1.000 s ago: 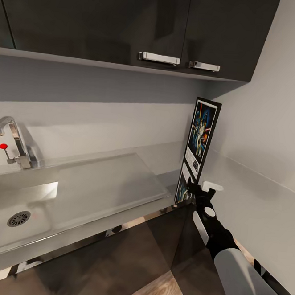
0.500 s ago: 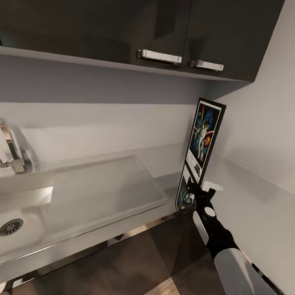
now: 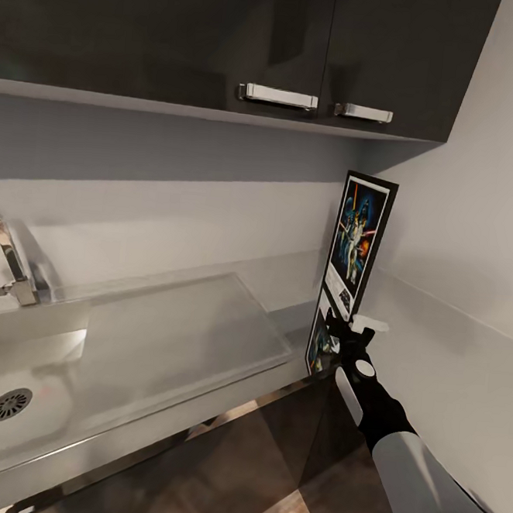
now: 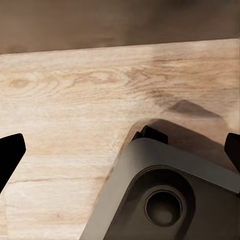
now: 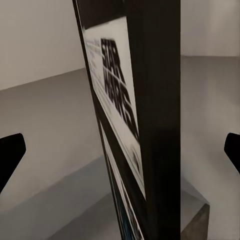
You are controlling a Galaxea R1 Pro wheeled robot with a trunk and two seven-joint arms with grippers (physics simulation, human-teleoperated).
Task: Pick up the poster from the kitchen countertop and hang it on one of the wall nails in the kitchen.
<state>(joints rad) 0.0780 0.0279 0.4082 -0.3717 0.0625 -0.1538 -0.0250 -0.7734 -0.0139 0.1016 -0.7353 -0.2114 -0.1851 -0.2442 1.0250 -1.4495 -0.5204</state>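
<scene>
Right now my right gripper (image 3: 349, 331) sits at the lower edge of the poster (image 3: 354, 248), which stands upright in the corner on the kitchen countertop (image 3: 282, 321), long axis vertical, directly ahead of the fingers. In the right wrist view the frame's edge (image 5: 155, 120) runs between 2 widely parted fingertips (image 5: 10, 155), so the jaws are open and gripping nothing. My left gripper (image 4: 120, 150) hangs spread over wooden floor (image 4: 65, 100), far from the job. Against 1 second ago, the head camera has moved forward: the tap (image 3: 7, 266) has slid toward the edge while arm and poster hold the same relation
</scene>
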